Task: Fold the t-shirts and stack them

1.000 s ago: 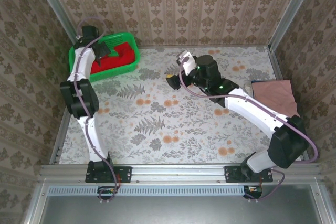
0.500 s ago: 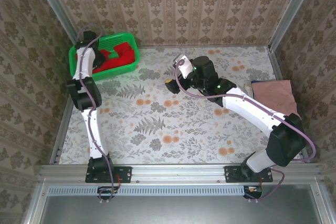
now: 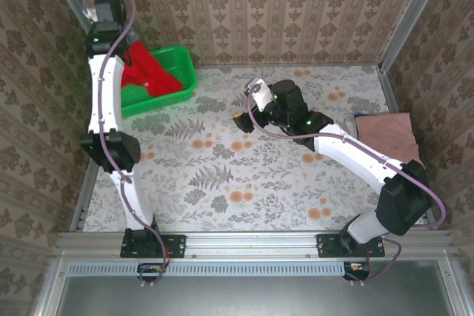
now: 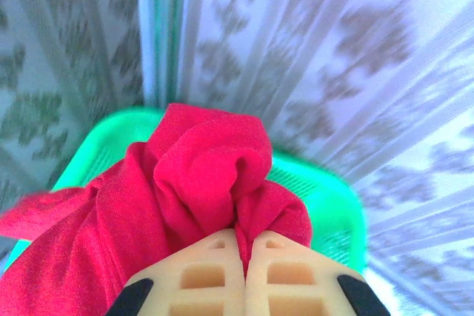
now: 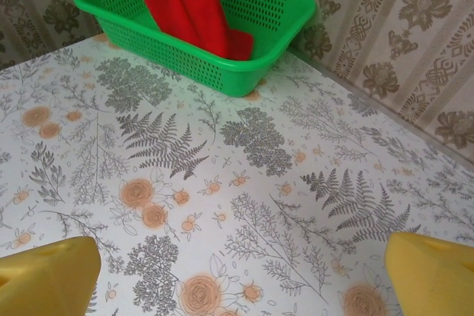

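Left fingers are clamping one red t-shirt, dangling into one green basket; right fingers are gaping wide, empty; one pink t-shirt, seemingly folded, is lying well apart.

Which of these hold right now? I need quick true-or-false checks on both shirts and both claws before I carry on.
1. The left claw is shut on the red t-shirt. True.
2. The red t-shirt lies wholly inside the green basket. False: it hangs lifted from the left claw, with its lower end down in the basket.
3. The right claw is open and holds nothing. True.
4. The pink t-shirt is in the basket. False: it lies at the right edge of the table.
5. The right claw is above the basket. False: it is over the patterned table, short of the basket.
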